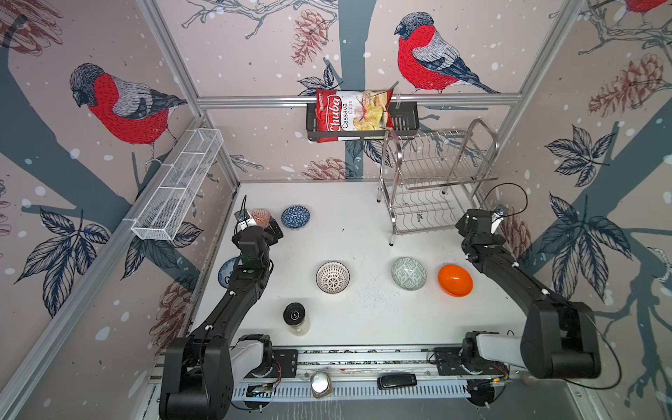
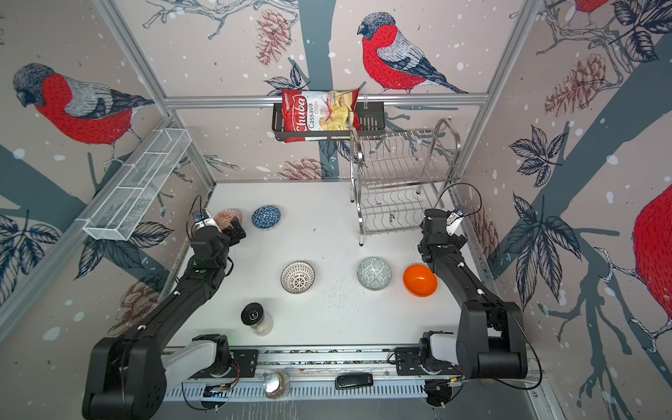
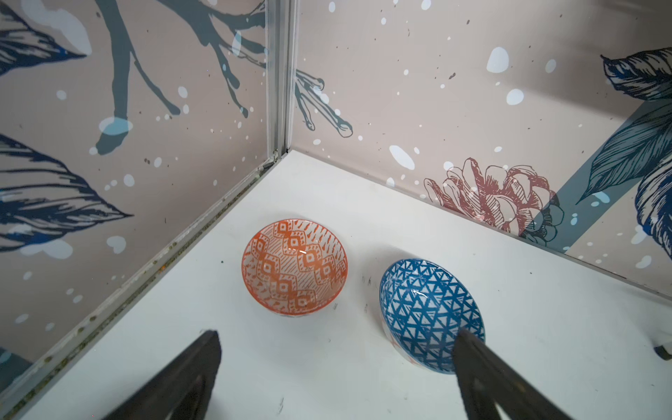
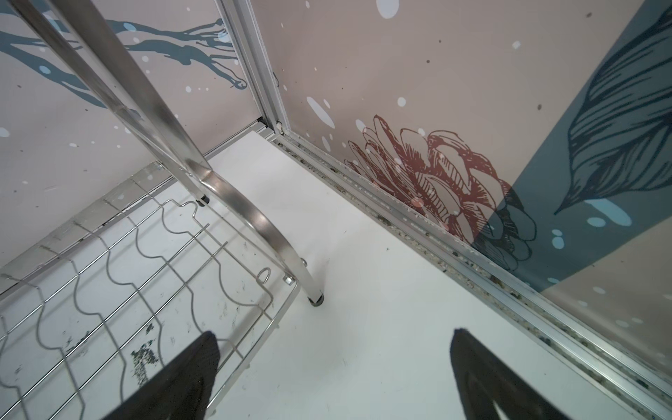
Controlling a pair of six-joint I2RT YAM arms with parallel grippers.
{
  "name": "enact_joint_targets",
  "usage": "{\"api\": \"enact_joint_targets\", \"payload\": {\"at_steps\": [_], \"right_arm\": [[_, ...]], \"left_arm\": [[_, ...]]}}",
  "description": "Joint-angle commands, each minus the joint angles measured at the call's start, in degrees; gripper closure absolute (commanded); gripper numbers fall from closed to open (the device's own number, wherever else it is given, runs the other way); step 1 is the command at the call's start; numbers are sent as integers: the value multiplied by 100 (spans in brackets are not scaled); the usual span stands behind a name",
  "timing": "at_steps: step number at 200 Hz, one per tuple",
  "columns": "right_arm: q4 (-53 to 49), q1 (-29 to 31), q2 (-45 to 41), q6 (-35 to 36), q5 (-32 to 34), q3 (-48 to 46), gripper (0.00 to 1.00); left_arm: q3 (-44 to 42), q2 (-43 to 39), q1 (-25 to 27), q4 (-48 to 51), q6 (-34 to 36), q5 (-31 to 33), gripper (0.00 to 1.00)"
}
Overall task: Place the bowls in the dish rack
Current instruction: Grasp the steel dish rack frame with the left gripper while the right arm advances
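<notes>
all six bowls sit upright on the white desk (image 1: 363, 320), apart from the dish rack (image 1: 436, 171), which stands in the far right corner. the red-orange patterned bowl (image 3: 294, 265) and the blue triangle bowl (image 3: 431, 312) lie side by side near the far left corner. the blue-white floral bowl (image 1: 224, 269) is at the left edge, partly hidden under the left arm. the white dotted bowl (image 1: 332, 277), the grey-green bowl (image 1: 408, 273) and the plain orange bowl (image 1: 455, 280) form a row across the middle, the last two just beside each other. the left tool (image 3: 338, 338) hangs spread wide just short of the two far bowls and holds nothing; in its wrist view one finger overlaps the blue bowl's rim, and contact cannot be told. the right tool (image 4: 334, 336) is also spread and holds nothing, by the rack's near right leg and lower wire tier. a black-lidded jar (image 1: 295, 317) stands near the front, a chips bag (image 1: 351, 114) sits in a black basket (image 1: 403, 123) on the back wall, and a white mesh tray (image 1: 178, 185) hangs on the left wall
</notes>
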State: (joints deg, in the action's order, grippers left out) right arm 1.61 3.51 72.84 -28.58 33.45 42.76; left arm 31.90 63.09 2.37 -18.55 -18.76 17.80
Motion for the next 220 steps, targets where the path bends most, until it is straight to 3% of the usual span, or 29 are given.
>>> {"api": "enact_joint_targets", "payload": {"at_steps": [1,38,71,89,125,150,201,220], "right_arm": [[-572,87,-385,-169,-615,26,0],[-1438,695,-777,-10,-916,226,1],[-2004,1126,-909,-213,-996,152,1],[-2278,1235,-982,-431,-1064,131,1],[-2030,1470,-1140,-492,-1600,-437,1],[-2063,1627,-1068,-454,-1851,-567,0],[-1338,2431,-1006,-166,-1630,-471,1],[-1141,2464,-960,-155,-1575,-207,0]], "left_arm": [[188,-51,92,954,-689,351,1],[650,109,317,1987,-1489,241,1],[870,212,624,2552,-1933,-675,1],[961,230,939,2769,-2044,-869,1],[1358,517,1337,3184,-2065,-1914,1],[1526,608,1794,3451,-2158,-1889,1],[1613,819,2534,3186,-2576,-1789,1],[1621,866,2701,2890,-2733,-1930,1]]}}
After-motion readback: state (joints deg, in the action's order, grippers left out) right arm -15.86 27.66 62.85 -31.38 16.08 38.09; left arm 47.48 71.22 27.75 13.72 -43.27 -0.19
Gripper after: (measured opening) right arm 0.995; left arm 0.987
